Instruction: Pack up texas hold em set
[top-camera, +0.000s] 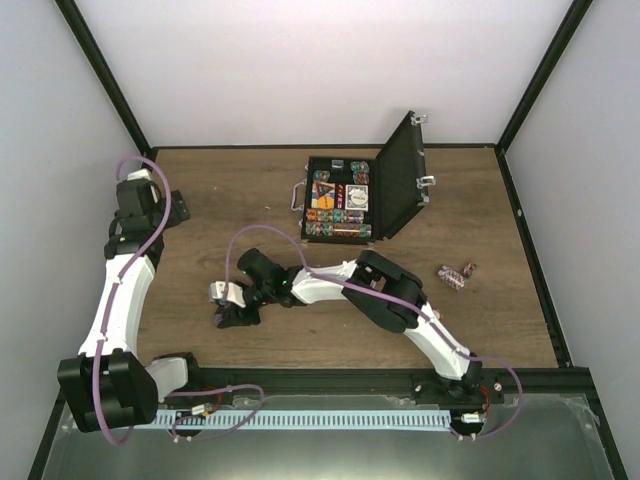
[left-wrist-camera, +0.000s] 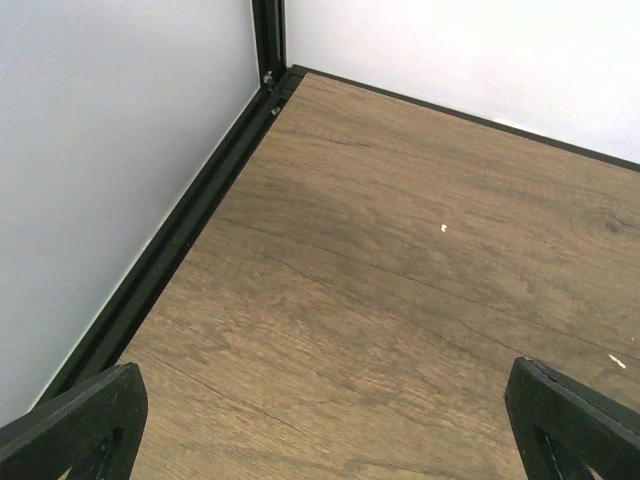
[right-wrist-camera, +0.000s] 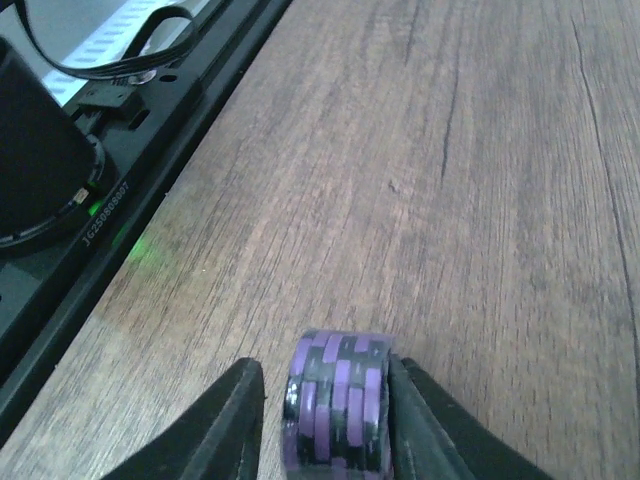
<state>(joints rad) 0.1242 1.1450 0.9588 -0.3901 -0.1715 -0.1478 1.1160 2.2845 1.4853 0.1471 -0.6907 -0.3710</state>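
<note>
The black briefcase (top-camera: 338, 200) lies open at the back centre, its lid (top-camera: 405, 180) standing up on the right, with multicoloured chip stacks and card decks packed in its tray. My right gripper (top-camera: 228, 308) is low over the table at front left. In the right wrist view its jaws (right-wrist-camera: 325, 400) stand around a purple-and-black chip stack (right-wrist-camera: 335, 410); the right finger touches the stack and a thin gap shows at the left finger. My left gripper (top-camera: 165, 200) is wide open and empty (left-wrist-camera: 325, 420) near the back left corner.
Two loose chip stacks (top-camera: 455, 275) lie on the wood to the right of the case. The black frame rail (right-wrist-camera: 150, 150) runs along the near edge, close to my right gripper. The left wall and its rail (left-wrist-camera: 170, 250) are beside my left gripper.
</note>
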